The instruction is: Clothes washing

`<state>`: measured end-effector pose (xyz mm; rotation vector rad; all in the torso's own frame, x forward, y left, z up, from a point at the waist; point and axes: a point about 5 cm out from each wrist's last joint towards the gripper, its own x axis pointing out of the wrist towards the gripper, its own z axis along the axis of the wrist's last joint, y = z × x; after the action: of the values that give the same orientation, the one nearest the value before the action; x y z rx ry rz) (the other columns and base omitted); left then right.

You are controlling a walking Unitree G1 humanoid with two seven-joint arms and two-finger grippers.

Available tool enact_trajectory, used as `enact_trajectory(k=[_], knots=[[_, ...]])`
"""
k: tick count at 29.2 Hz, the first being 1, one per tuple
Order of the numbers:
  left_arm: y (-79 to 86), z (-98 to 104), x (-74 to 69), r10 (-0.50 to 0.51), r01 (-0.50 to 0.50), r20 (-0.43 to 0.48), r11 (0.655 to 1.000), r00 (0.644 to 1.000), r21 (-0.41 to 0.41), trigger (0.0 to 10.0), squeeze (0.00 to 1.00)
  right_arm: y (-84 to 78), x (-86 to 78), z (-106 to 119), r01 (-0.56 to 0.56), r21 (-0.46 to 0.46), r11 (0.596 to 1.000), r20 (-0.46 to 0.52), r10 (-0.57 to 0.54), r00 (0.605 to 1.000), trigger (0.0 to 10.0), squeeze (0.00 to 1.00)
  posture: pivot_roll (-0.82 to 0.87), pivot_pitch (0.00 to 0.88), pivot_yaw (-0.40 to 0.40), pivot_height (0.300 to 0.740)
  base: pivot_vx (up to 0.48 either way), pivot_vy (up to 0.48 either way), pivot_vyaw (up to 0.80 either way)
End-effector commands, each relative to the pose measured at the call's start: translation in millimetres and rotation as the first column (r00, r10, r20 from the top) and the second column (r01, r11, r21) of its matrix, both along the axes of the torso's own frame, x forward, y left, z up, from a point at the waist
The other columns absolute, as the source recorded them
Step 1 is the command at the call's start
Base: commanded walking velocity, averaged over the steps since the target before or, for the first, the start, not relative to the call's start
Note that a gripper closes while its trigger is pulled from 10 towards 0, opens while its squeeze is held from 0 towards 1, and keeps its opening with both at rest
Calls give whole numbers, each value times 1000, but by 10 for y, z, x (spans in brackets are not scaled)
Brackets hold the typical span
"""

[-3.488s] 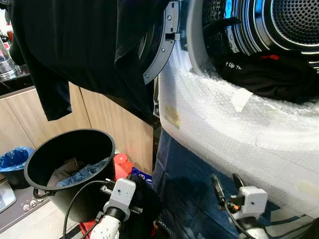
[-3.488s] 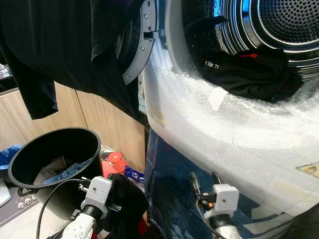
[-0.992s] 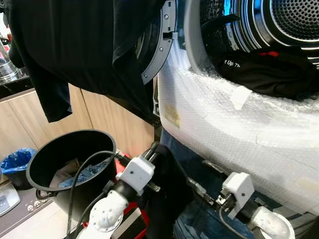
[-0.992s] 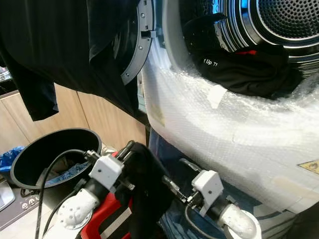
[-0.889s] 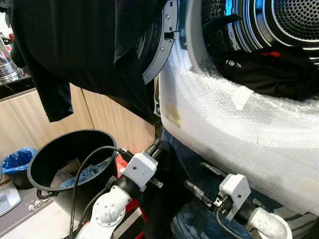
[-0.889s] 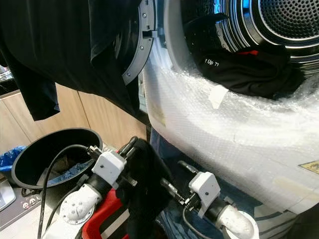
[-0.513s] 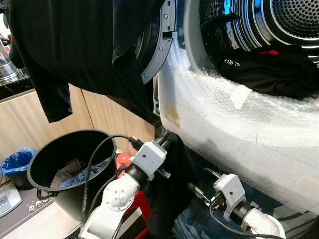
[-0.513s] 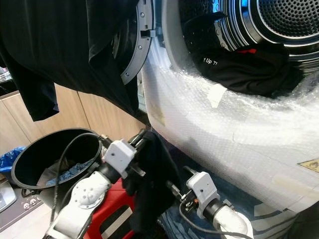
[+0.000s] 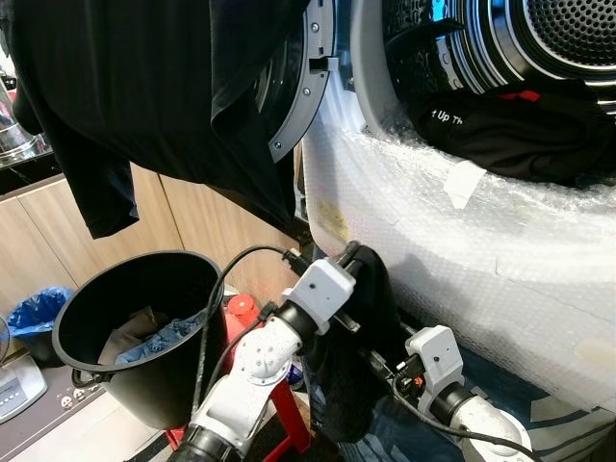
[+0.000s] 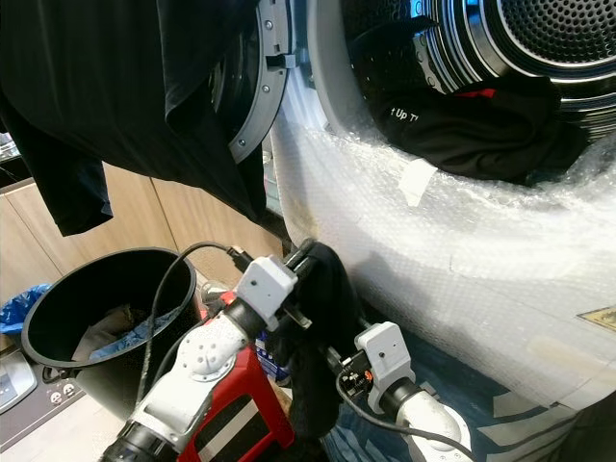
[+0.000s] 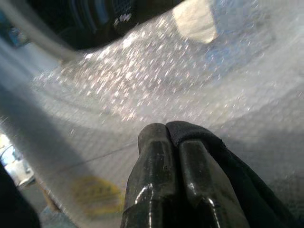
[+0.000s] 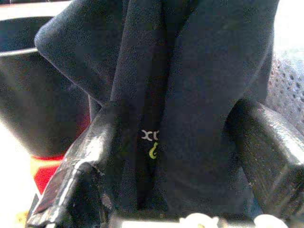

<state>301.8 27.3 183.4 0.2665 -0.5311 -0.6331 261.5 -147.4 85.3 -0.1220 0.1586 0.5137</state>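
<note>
Since the left end effector (image 9: 354, 258) has risen w/ fingers pinched shut on the black garment (image 9: 371, 318), the cloth now hangs beside the bubble-wrapped washer front (image 9: 462, 260), nearer the drum (image 9: 568, 38). Right end effector (image 12: 175, 142) straddles garment, jaws apart.

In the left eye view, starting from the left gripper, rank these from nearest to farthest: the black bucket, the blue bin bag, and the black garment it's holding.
1. The black garment, clamped in the left gripper and hanging below it.
2. The round black plastic bucket, down on the robot's left side.
3. The blue bin bag, beyond the bucket near the left edge of the view.
</note>
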Motion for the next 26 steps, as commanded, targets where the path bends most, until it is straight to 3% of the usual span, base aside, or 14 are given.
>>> enact_trajectory(k=[1, 6, 14, 19, 26], knots=[[-56, 141, 9, -27, 28, 68, 1000, 997, -14, 10000, 0, 30, 38, 105, 11, 29, 1000, 28, -12, 1000, 10000, 0, -113, 0, 74, 740, 0, 0, 0], [-193, 146, -10, -60, 63, 72, 997, 996, -34, 10000, 0, 181, 61, 195, 16, 150, 989, 34, -21, 999, 10000, 0, -125, 0, 82, 740, 0, 0, 0], [-357, 165, -35, -94, 99, 73, 993, 993, -60, 10000, 0, 346, 56, 249, -10, 185, 983, 40, 3, 999, 10000, 0, -140, 0, 90, 740, 0, 0, 0], [-480, 234, -51, -115, 122, 84, 989, 990, -87, 10000, 0, 409, 147, 275, 77, 203, 976, 22, -84, 996, 10000, 0, -143, 0, 89, 740, 0, 0, 0], [-577, 305, -106, -140, 152, 100, 980, 985, -125, 10000, 0, 365, 228, 200, 204, 199, 959, -17, -205, 979, 10000, 0, -133, 0, 86, 740, 0, 0, 0]])
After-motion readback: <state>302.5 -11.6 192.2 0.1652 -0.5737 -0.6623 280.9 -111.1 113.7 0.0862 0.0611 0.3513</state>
